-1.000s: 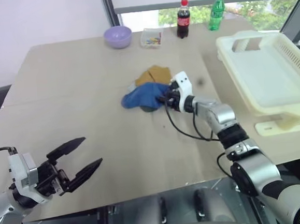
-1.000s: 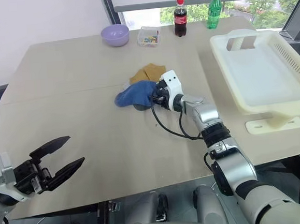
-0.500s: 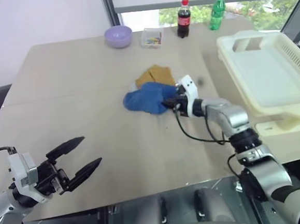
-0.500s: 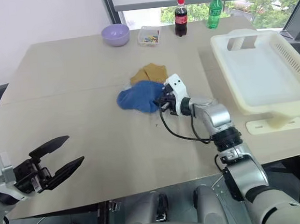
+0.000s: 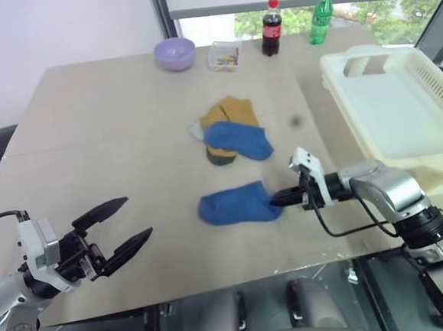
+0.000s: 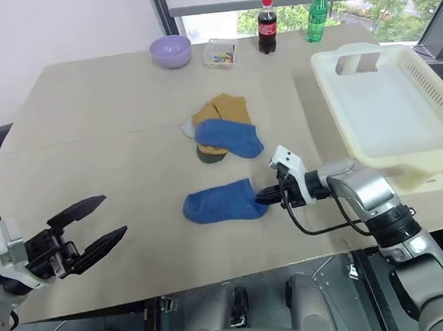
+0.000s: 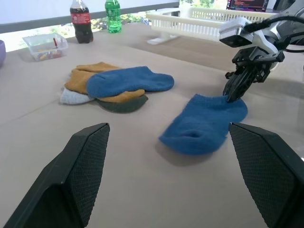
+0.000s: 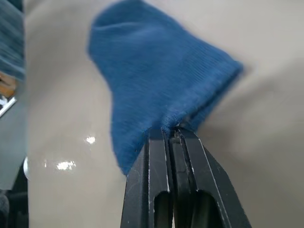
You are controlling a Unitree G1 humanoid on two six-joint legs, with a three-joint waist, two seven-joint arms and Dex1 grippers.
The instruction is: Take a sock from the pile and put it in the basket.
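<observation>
At the left of the table we find the left gripper hovering with its two black fingers spread wide and nothing between them. It sits well apart from all the socks.

Moving rightward to mid-table, the pile holds mustard-brown socks, a grey sock peeking out at its edge, something dark underneath, and a second blue sock laid across the top.

Nearer the front edge, and clear of that heap, lies the sock in question: medium blue, spread flat on the table. The right gripper has its fingers pressed together on the sock's edge at the end nearest the basket; the right wrist view shows the knit fabric puckered into the closed fingertips.

We judge the sock to be light, soft and entirely limp. It will drape and swing from any single pinch point, so the trailing end could drag on the table or catch the basket's rim. The hold takes in only a small fold at the edge, which could slip free.

At the far right stands the basket, cream-white with slatted sides, with no socks in it yet.
</observation>
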